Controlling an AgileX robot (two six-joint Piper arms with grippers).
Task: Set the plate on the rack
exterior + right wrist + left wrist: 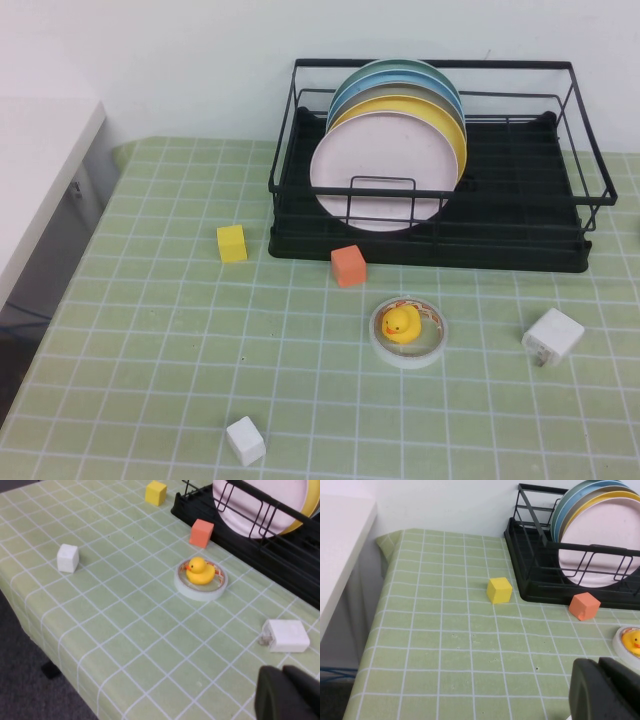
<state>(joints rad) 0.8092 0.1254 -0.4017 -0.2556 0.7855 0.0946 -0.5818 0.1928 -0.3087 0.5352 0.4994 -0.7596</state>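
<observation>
The pale pink plate (385, 170) stands upright in the black wire rack (520, 243), in front of a yellow plate (452, 130) and blue and grey plates. It also shows in the left wrist view (600, 545) and the right wrist view (260, 505). Neither gripper shows in the high view. My left gripper (599, 664) is shut and empty, high over the table, well short of the rack (530, 575). My right gripper (282, 671) is shut and empty, over the table's near right part, short of the white charger (286, 635).
On the green checked cloth lie a yellow cube (231, 243), an orange cube (348, 265), a white cube (245, 441), a tape roll (430, 350) with a rubber duck (401, 323) inside, and the white charger (552, 337). A white cabinet (40, 170) stands at the left.
</observation>
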